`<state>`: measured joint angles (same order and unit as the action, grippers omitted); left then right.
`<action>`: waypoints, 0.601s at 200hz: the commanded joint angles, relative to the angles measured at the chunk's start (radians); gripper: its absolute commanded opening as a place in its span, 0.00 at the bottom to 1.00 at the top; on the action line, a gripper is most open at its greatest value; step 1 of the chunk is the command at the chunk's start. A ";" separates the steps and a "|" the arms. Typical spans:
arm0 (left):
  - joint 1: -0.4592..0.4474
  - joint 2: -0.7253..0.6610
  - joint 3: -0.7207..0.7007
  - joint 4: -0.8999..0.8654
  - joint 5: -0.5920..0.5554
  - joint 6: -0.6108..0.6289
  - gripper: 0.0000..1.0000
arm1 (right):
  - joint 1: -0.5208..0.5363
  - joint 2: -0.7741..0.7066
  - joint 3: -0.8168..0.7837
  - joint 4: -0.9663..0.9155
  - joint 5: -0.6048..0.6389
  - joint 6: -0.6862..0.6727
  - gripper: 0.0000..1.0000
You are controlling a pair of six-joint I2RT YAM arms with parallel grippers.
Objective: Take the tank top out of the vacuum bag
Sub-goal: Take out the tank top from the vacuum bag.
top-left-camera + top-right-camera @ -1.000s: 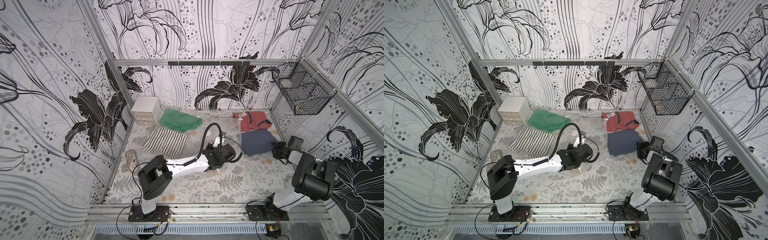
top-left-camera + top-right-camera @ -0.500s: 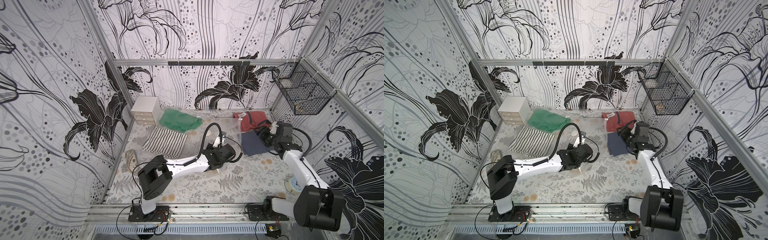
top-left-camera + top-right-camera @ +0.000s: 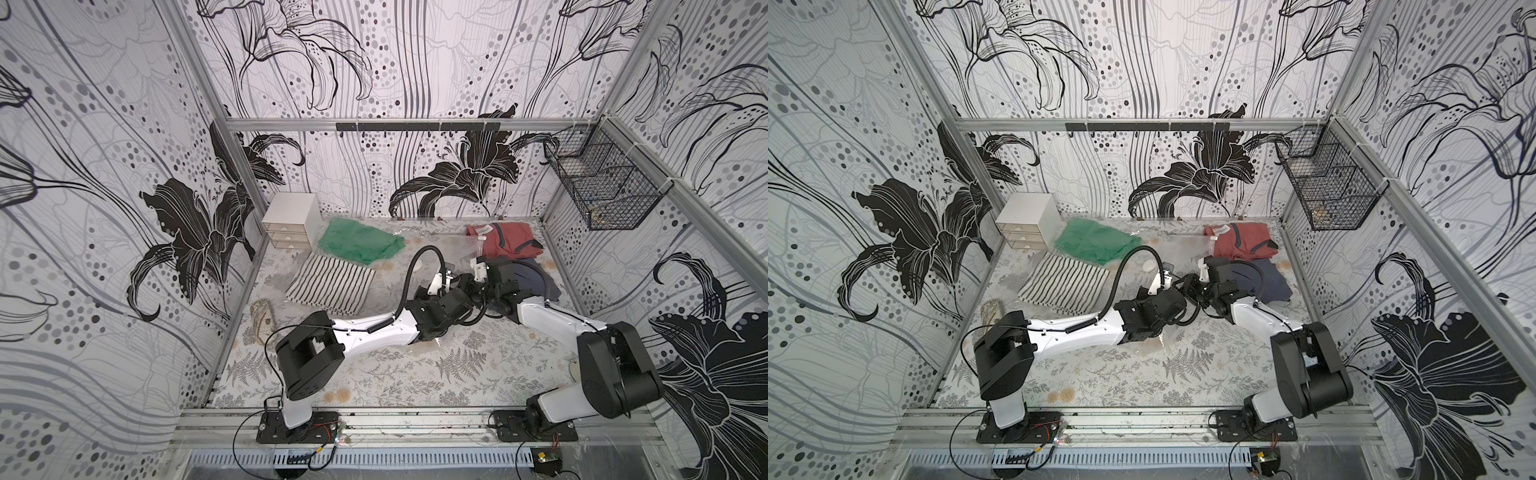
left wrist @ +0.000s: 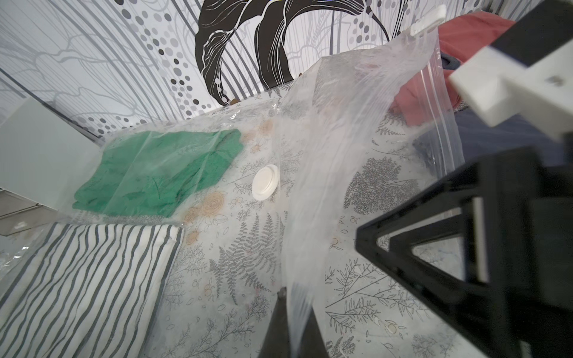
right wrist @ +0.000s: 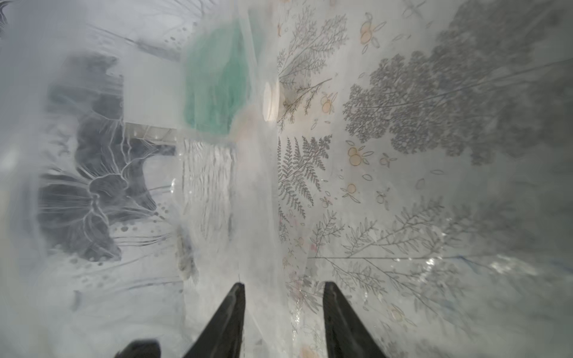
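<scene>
Only the left wrist view showed the grip: the left jaws were clamped on a gathered pleat of the bag (image 4: 341,124). Its clear, crinkly film rose ahead of them to a ribbed zip edge and a white clip (image 4: 428,20). Beyond, the round white valve (image 4: 265,183) lay flat beside green cloth (image 4: 161,173) under film. The right wrist view was milky with film; the right jaws stood apart, a fold between them. In both top views the film barely showed against the floral surface (image 3: 395,374).
</scene>
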<state>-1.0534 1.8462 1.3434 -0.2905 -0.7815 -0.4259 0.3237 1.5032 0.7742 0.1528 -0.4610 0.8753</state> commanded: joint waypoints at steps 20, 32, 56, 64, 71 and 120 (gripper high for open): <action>-0.023 -0.034 -0.007 0.081 -0.030 0.025 0.00 | 0.013 0.129 -0.005 0.353 0.005 0.127 0.44; -0.027 -0.038 -0.010 0.094 -0.032 0.034 0.00 | 0.014 0.193 -0.026 0.471 0.015 0.187 0.44; -0.037 -0.049 -0.022 0.119 -0.048 0.051 0.00 | 0.015 0.315 -0.022 0.670 -0.001 0.283 0.42; -0.041 -0.053 -0.028 0.136 -0.050 0.065 0.00 | 0.016 0.350 -0.023 0.729 0.002 0.312 0.41; -0.044 -0.056 -0.033 0.149 -0.053 0.073 0.00 | 0.017 0.374 -0.027 0.765 0.008 0.332 0.41; -0.064 -0.064 -0.045 0.189 -0.081 0.102 0.00 | 0.085 0.479 0.017 0.859 0.058 0.370 0.40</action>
<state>-1.1015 1.8221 1.3106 -0.1925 -0.8158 -0.3553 0.3672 1.9438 0.7589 0.8894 -0.4370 1.2015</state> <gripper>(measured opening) 0.046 0.401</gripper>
